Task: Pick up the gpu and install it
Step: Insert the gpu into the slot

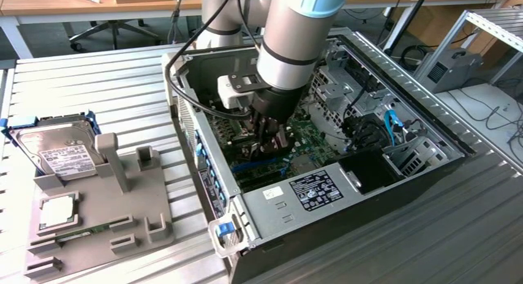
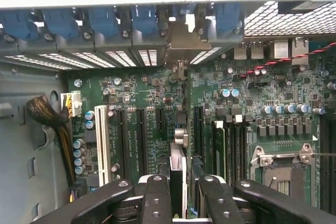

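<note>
My gripper (image 1: 270,132) is lowered inside the open computer case (image 1: 270,220), just above the green motherboard (image 1: 307,137). It is shut on the gpu (image 1: 276,150), which shows as a dark card under the fingers. In the wrist view the gpu (image 2: 177,166) appears edge-on between the black fingers (image 2: 157,198) of the gripper (image 2: 182,198). It runs toward the rear slot openings of the case, where its silver end bracket (image 2: 181,40) sits among the blue clips (image 2: 144,22). The card stands upright over the expansion slots (image 2: 142,135); whether it is seated in one I cannot tell.
A grey holder (image 1: 98,204) stands on the table at the exterior view's left, with a silver hard drive (image 1: 53,150), a small silver square part (image 1: 57,212) and a narrow green memory stick (image 1: 78,231). Inside the case are the power supply (image 1: 315,189), drive cages (image 1: 408,152) and cables (image 1: 391,128).
</note>
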Motion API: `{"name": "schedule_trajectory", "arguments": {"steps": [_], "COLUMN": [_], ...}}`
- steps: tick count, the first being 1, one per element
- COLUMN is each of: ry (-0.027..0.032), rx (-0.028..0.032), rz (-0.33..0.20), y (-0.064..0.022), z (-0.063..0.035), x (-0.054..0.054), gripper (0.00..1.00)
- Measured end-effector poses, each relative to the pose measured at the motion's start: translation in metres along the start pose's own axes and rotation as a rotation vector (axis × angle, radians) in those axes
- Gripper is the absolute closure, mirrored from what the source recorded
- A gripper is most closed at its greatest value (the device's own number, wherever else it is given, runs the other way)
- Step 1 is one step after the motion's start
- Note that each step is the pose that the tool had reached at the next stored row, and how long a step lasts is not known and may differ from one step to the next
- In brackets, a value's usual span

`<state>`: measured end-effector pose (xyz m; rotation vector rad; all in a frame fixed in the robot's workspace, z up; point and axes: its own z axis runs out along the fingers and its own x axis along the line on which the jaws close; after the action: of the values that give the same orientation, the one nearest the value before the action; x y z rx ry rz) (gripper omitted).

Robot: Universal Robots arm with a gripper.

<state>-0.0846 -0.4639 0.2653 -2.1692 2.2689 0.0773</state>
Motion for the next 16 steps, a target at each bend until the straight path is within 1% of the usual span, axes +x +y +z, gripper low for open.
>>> {"name": "schedule_trajectory", "arguments": {"steps": [4, 6, 8, 11, 15, 16], "ry": [-0.0001, 0.0000, -0.0001, 0.0012, 0.0014, 0.0028], "rx": [0.0002, 0.0004, -0.0007, 0.0001, 0.0001, 0.0002], "rz": [0.000, -0.001, 0.000, 0.000, 0.000, 0.000], "y": [0.0031, 0.0058, 0.0093, 0.0096, 0.0096, 0.0095], "z": [0.0010, 0.0011, 0.0011, 0.0013, 0.0013, 0.0013], "x": [0.0002, 0.0003, 0.0004, 0.0007, 0.0009, 0.0009], "gripper": [0.74, 0.74, 0.74, 0.74, 0.74, 0.74]}}
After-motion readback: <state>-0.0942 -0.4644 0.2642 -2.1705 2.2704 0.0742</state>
